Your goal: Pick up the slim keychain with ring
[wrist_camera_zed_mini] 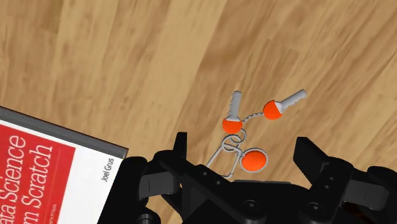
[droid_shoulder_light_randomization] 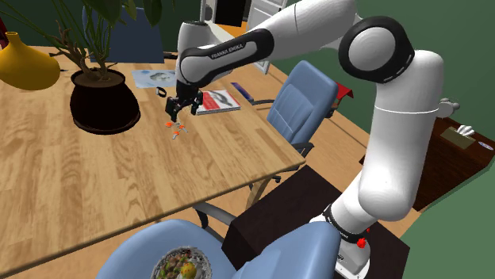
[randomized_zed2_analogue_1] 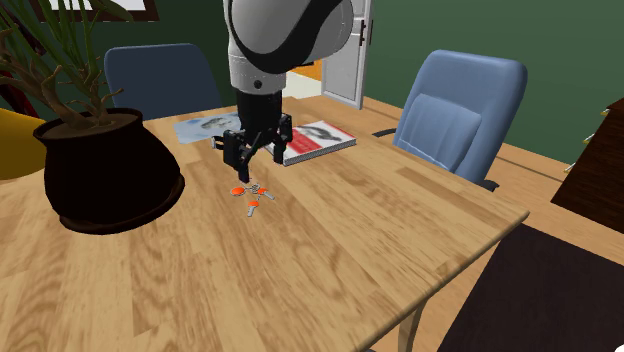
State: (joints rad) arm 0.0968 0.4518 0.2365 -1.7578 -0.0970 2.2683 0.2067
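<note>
1. Nearest in the shoulder view, a blue padded chair seat (droid_shoulder_light_randomization: 143, 252) carries a round dish of mixed-coloured food (droid_shoulder_light_randomization: 184, 265), just in front of the light wooden tabletop (droid_shoulder_light_randomization: 95, 182).
2. Further in on the bare wood lies the slim keychain (droid_shoulder_light_randomization: 176, 129), a thin silver wire ring with two small orange-headed grey keys and a round orange tag. In the second exterior view the keychain (randomized_zed2_analogue_1: 250, 195) lies flat, near the tabletop's middle.
3. Directly above it hangs the all-black two-finger hand (droid_shoulder_light_randomization: 176, 111), pointing down, its fingers spread apart and gripping nothing.
4. In the wrist view the hand (wrist_camera_zed_mini: 242, 145) straddles the keychain (wrist_camera_zed_mini: 245, 137). The wire ring and the round orange tag sit between the two fingers, untouched by either. The two keys fan out just beyond the fingertips.
5. In the second exterior view the hand (randomized_zed2_analogue_1: 255, 158) hovers just over the keys, with a gap showing beneath the fingertips.
6. Just behind the hand lies a flat red-and-white book (droid_shoulder_light_randomization: 218, 101), near the keychain but apart from it.
7. Towards the shoulder view's left stands a round black plant pot (droid_shoulder_light_randomization: 103, 103) holding a leafy plant.
8. Beyond it lie a pale magazine (droid_shoulder_light_randomization: 155, 77) and a yellow vase (droid_shoulder_light_randomization: 24, 63).
9. A blue armchair (randomized_zed2_analogue_1: 460, 105) stands at the tabletop's far edge, before a dark green wall (randomized_zed2_analogue_1: 480, 30).
</note>
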